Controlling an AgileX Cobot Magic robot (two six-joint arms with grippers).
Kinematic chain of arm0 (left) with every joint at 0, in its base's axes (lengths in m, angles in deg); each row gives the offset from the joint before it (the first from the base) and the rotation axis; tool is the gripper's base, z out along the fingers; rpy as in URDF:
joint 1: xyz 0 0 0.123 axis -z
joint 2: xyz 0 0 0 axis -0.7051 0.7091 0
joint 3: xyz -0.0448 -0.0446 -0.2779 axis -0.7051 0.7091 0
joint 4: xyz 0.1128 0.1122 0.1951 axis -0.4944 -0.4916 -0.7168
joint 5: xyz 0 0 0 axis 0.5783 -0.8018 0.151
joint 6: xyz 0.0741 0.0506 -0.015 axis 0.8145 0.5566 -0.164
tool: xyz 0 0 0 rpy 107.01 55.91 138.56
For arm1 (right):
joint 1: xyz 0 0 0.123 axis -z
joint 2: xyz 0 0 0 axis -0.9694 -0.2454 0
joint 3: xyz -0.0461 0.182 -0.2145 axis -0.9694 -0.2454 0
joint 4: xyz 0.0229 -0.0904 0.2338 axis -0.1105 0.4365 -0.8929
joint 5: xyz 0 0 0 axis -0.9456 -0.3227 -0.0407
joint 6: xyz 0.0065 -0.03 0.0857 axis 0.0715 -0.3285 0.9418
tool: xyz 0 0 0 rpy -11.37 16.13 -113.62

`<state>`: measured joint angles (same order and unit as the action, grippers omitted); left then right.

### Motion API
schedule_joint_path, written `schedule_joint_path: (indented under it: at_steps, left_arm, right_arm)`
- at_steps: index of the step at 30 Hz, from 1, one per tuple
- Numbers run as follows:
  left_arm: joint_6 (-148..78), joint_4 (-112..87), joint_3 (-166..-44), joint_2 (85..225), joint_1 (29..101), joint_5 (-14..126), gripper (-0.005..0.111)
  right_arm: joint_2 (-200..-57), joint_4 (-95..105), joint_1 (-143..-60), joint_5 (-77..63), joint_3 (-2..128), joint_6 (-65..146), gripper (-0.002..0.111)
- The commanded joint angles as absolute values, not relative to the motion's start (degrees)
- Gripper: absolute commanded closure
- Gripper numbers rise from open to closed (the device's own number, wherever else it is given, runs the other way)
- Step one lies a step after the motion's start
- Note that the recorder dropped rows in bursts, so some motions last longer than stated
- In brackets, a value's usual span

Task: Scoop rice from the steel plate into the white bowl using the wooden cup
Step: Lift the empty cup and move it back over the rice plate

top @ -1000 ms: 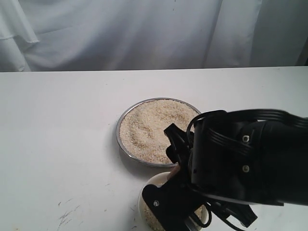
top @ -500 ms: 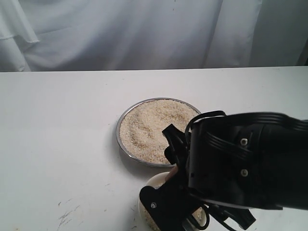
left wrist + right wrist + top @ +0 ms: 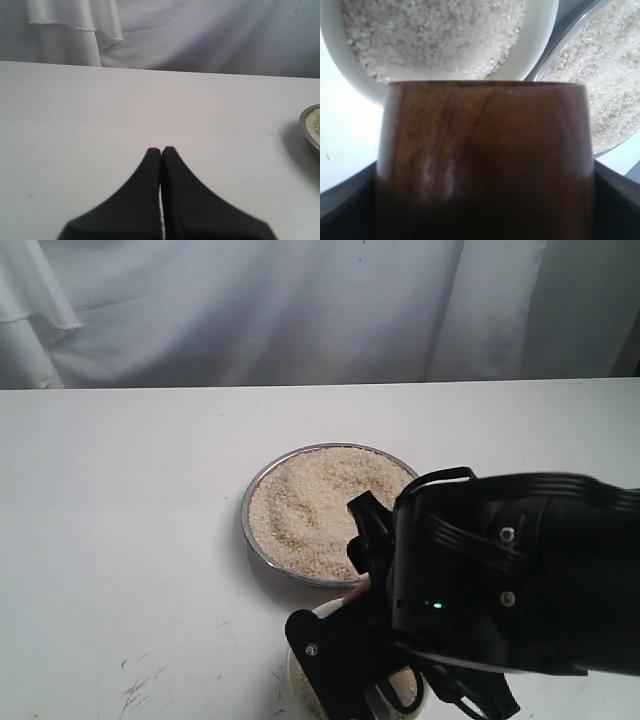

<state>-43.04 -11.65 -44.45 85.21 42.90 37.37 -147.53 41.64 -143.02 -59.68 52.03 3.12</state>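
Two tools: right tool [image 3: 485, 220], pointing down, grasps wooden cup [image 3: 485, 150] over white bowl [image 3: 542, 47]; left tool [image 3: 161, 151] clenched.

Steel plate [image 3: 246, 523] on desk [image 3: 120, 490], near centre, with rice [image 3: 305, 495] in it. White bowl [image 3: 297, 672] on desk in front of plate, just beside its near rim; rice in bowl too. Right end effector [image 3: 485, 200] over bowl, wooden cup [image 3: 485, 140] between its fingers – bowl and plate both just beyond cup. Left end effector [image 3: 161, 150] over desk, apart from plate.
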Motion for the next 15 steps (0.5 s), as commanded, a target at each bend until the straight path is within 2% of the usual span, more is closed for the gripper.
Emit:
schedule_joint_path:
  at_steps: [1,15]
  left_arm:
    - [-43.1,-11.7,-44.2,85.0,43.1,37.8,0.107]
    - [-43.1,-11.7,-44.2,85.0,43.1,37.8,0.107]
  right_arm:
    - [-147.4,39.9,-141.7,-58.2,52.3,8.5,0.108]
    - [-143.4,29.2,-130.5,-48.9,52.3,8.0,0.108]
